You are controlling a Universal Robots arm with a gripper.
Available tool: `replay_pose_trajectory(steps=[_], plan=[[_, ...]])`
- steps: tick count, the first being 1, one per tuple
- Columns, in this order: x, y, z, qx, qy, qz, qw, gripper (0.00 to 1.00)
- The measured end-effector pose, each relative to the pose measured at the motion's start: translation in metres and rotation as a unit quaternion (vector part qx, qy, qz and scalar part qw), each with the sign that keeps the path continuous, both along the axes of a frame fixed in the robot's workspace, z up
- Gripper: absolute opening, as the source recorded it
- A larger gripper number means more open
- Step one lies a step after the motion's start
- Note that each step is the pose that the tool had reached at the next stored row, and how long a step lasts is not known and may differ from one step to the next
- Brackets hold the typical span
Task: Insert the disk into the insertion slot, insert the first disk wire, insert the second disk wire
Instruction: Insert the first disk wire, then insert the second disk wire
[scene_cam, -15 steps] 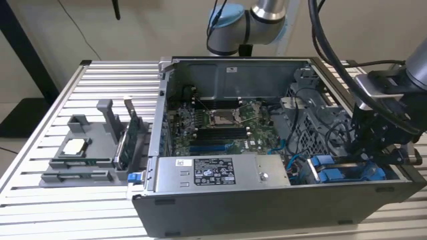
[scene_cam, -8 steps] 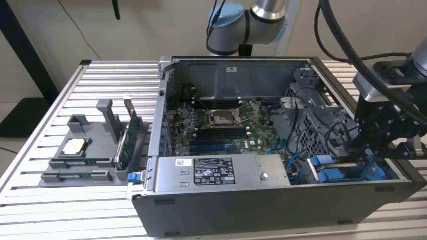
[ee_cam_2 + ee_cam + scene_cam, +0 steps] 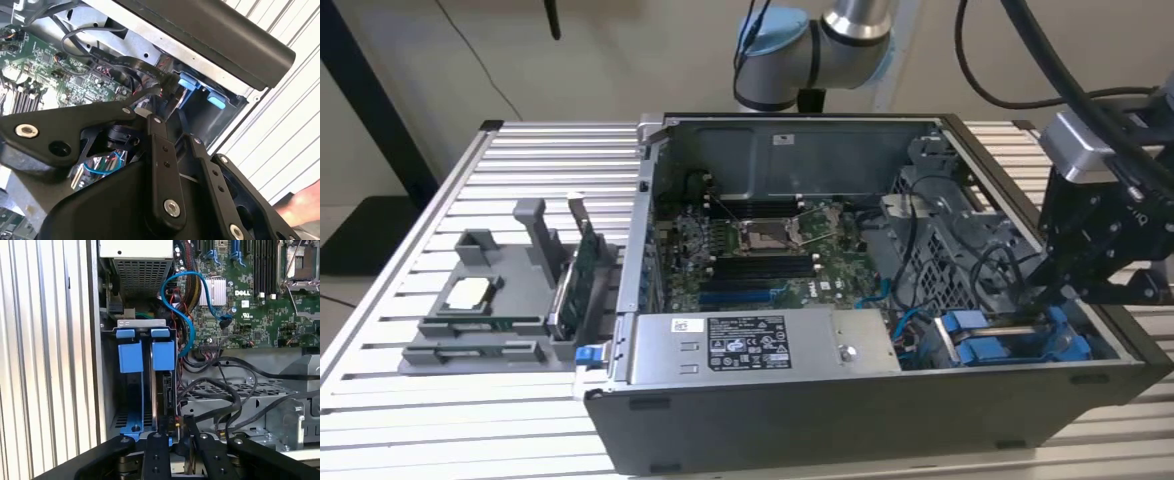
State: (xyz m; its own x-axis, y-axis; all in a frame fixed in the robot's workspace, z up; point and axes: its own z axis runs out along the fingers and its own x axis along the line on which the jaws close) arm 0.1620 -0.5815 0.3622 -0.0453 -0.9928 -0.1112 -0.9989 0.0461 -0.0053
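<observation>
Find the disk point(image 3: 163, 356), in its blue frame, tucked down in its slot in a corner of the computer case point(image 3: 854, 420). Looks pushed all the way in, so count that first step as done. Right beside it, in the same corner of the case, see a second blue frame point(image 3: 131, 356).

Just over the disk, spot the gripper point(image 3: 176, 430) reaching down into the case. Fingers point(image 3: 155, 452) pulled in narrow, and seeming to pinch a small black plug point(image 3: 166, 84) on the end of a black wire point(image 3: 125, 61). Plug close to the disk's edge, but cannot tell if plugged in yet. Best guess: busy with the first wire now, second wire not yet done.

Deeper inside the case, note a green board point(image 3: 761, 250), a blue wire point(image 3: 185, 273) and a grey box point(image 3: 854, 350). Outside the case, see a grey stand point(image 3: 494, 300) on the ribbed table point(image 3: 400, 420).
</observation>
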Motion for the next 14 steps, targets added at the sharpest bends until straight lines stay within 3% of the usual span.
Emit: replay_pose_trajectory(steps=[7,14], plan=[[0.000,0.0000,0.0098,0.0000,0.0000,0.000,1.0000,0.27],[0.000,0.0000,0.0139,0.0001,0.0000,0.000,1.0000,0.27]])
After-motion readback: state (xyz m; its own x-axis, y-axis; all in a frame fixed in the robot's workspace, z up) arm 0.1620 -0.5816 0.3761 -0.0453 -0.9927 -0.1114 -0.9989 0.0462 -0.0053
